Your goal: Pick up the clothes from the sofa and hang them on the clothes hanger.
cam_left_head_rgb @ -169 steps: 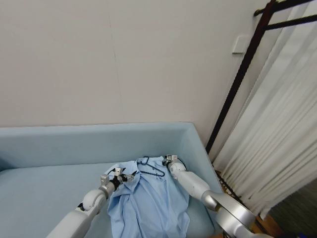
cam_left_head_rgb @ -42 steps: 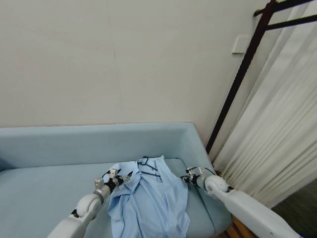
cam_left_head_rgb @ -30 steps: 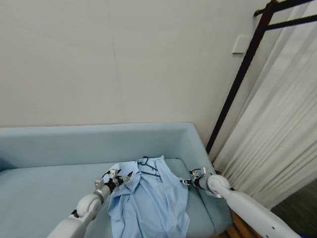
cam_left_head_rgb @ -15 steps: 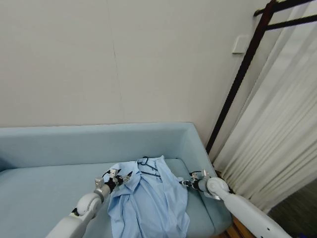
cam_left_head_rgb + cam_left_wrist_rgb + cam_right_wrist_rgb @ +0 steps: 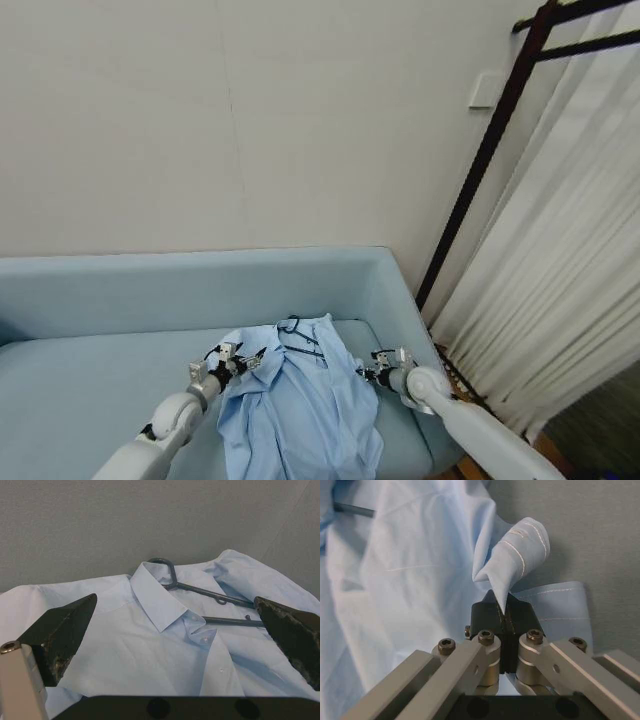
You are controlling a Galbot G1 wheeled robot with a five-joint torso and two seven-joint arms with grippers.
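A light blue shirt point(image 5: 300, 405) lies spread on the sofa seat point(image 5: 90, 370), with a dark hanger point(image 5: 302, 336) tucked in at its collar. My left gripper point(image 5: 240, 358) rests at the shirt's left shoulder. In the left wrist view it point(image 5: 175, 630) stands open, its dark pads point(image 5: 60, 632) wide apart on either side of the collar point(image 5: 165, 605) and hanger point(image 5: 210, 592). My right gripper point(image 5: 368, 372) sits at the shirt's right edge. In the right wrist view it point(image 5: 505, 622) is shut on a raised fold of the shirt point(image 5: 515, 555).
The sofa's right armrest point(image 5: 395, 300) rises just behind the right gripper. A dark clothes rack pole point(image 5: 480, 160) stands to the right, with white curtains point(image 5: 560, 280) beyond it. A plain wall point(image 5: 250, 120) backs the sofa.
My right gripper has moved right to the shirt's right edge and pinched a fold of it. The left arm has stayed almost still.
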